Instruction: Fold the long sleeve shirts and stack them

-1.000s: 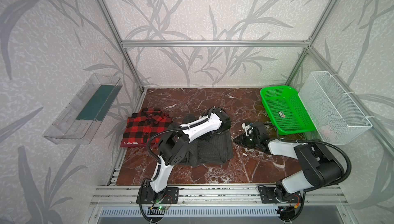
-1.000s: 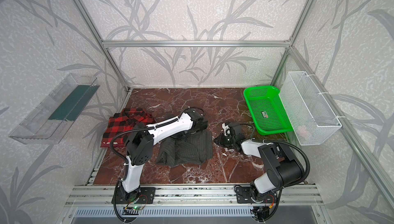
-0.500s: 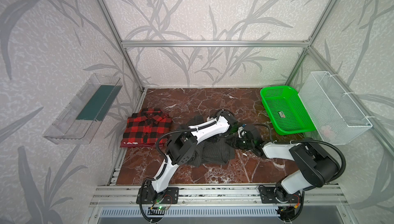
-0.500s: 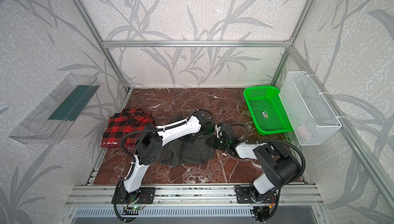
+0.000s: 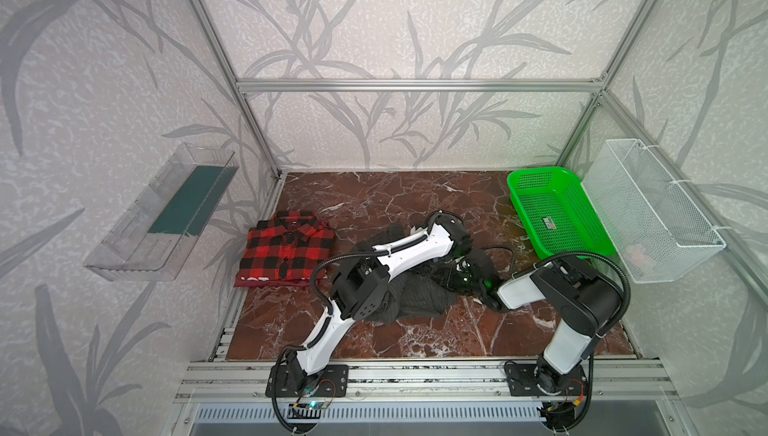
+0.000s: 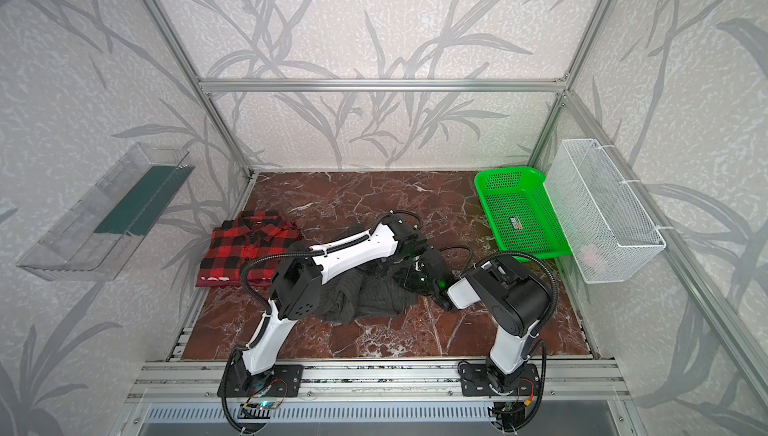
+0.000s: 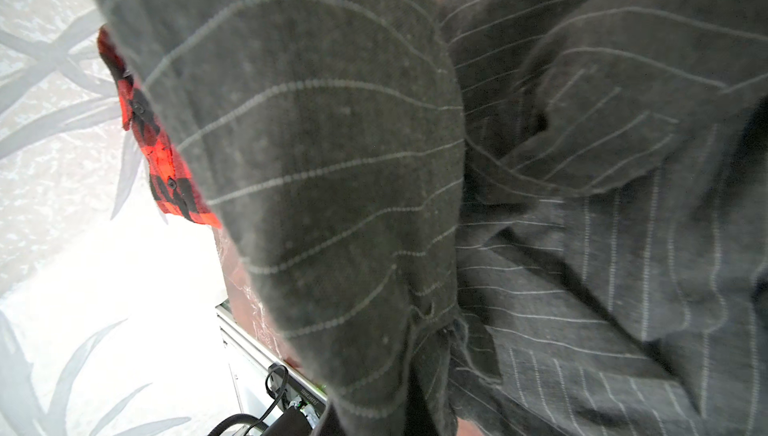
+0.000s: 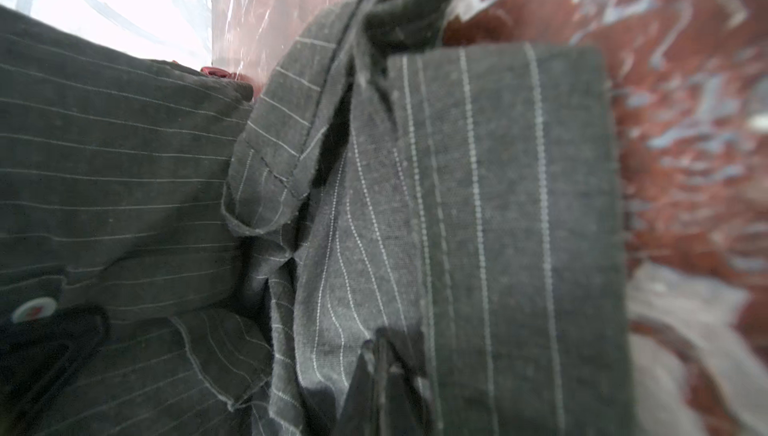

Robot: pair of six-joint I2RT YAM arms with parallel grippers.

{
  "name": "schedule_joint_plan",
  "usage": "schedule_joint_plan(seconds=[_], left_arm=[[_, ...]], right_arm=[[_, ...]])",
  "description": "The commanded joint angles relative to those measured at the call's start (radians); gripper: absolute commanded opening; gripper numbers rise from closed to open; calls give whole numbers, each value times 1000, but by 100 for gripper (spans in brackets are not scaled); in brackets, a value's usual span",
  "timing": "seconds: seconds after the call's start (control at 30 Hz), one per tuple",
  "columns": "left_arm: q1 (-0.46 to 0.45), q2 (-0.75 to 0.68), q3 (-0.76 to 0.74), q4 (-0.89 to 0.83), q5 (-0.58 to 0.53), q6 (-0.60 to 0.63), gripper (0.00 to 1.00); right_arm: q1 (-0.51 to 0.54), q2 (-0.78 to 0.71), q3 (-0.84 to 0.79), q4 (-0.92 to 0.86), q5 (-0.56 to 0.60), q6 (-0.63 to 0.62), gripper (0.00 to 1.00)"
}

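Seen from above, a red-brown marble table [image 5: 374, 197] sits inside a cell with pale leaf-patterned walls. Clock directions take the far wall as 12 and the robot bases as 6.

On the left wall, at 9 o'clock, hangs a clear plastic bin [image 5: 124, 255] with a dark green panel inside. At the table's 9 o'clock edge lies a red-and-black plaid shirt [image 5: 286, 249], a collared button-up. It is folded flat into a neat rectangle, collar towards 12 o'clock.

Just beside it, at the table's centre, a charcoal pinstriped shirt [image 5: 415, 301] lies crumpled, its 3 o'clock side pulled up into a bunch. The white left arm crosses over this shirt, and whether the two shirts touch is hidden beneath it.

The left gripper [image 5: 460, 252] sits at the bunch's 12 o'clock side, jaws closed tight on charcoal cloth. That cloth drapes across most of the left wrist view. The right gripper [image 5: 468, 279] meets the bunch from 4 o'clock, jaws pinched together on a fold of the same shirt. In the right wrist view its dark fingertips [image 8: 380, 373] vanish into striped cloth.

At 2 o'clock stands a green plastic basket [image 5: 540, 171] with a small label [image 5: 549, 222] lying in it. On the right wall, at 3 o'clock, hangs a white wire basket [image 5: 665, 205] holding something pale, too small to identify.
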Motion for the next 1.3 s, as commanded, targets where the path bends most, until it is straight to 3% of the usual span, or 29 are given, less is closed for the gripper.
schedule_joint_plan(seconds=[0.0,0.47,0.53,0.6,0.67,0.8,1.03,1.27], left_arm=[[-15,38,56,-182,12,10,0],[-42,139,185,-183,72,34,2],[-46,150,199,-183,87,37,11],[-50,153,210,-182,101,37,34],[-49,144,211,-183,99,31,48],[-50,117,242,-182,115,28,68],[-50,45,320,-181,134,41,79],[-48,-127,340,-181,86,56,84]], right_arm=[[11,9,-25,-66,77,-3,0],[31,-12,-60,-69,137,-7,0],[31,-12,-62,-66,140,-7,0],[32,-18,-66,-67,145,-7,0],[34,-24,-69,-70,151,-7,0],[33,-37,-72,-78,157,-8,0],[31,-131,-74,-137,169,-30,0],[29,-344,-41,-356,213,-112,27]])
